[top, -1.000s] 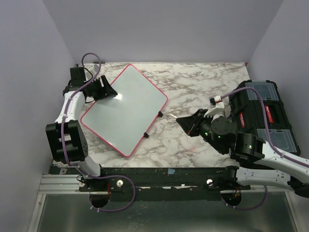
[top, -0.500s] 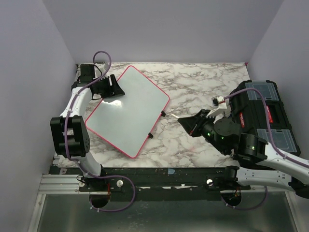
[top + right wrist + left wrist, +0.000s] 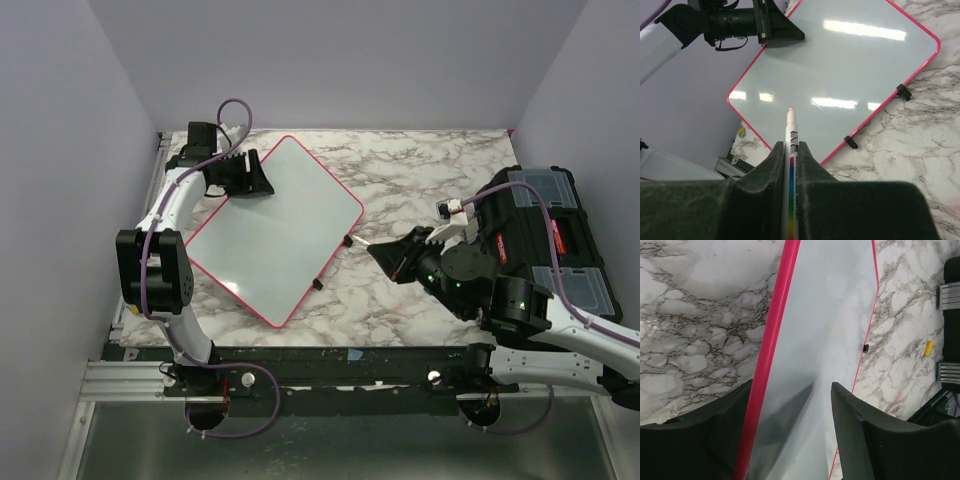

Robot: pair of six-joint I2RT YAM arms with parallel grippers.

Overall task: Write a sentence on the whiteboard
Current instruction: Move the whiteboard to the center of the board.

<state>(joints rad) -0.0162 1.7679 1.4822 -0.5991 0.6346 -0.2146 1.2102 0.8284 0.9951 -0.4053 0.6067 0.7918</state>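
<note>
The whiteboard point(image 3: 275, 230) lies cornerwise on the marble table, pale and glossy with a red-pink rim point(image 3: 771, 347). No sentence shows on its surface point(image 3: 840, 75). My left gripper point(image 3: 262, 185) straddles the board's far-left rim. One finger point(image 3: 715, 432) lies outside against the rim, the other finger point(image 3: 865, 440) stands over the board face, and the jaws are well apart. My right gripper point(image 3: 385, 255) hovers right of the board, shut on a white marker point(image 3: 790, 132) with a rainbow stripe. The marker's tip points at the board.
A black toolbox point(image 3: 545, 235) stands at the right table edge. Two small black feet point(image 3: 347, 240) stick out from the board's right edge. A small yellow piece point(image 3: 928, 348) lies on the marble left of the board. Lavender walls close in left, right and behind.
My left gripper has swung right along the far side, and the whiteboard has slid right with it. The right gripper shifted slightly right with the marker, then stayed put.
</note>
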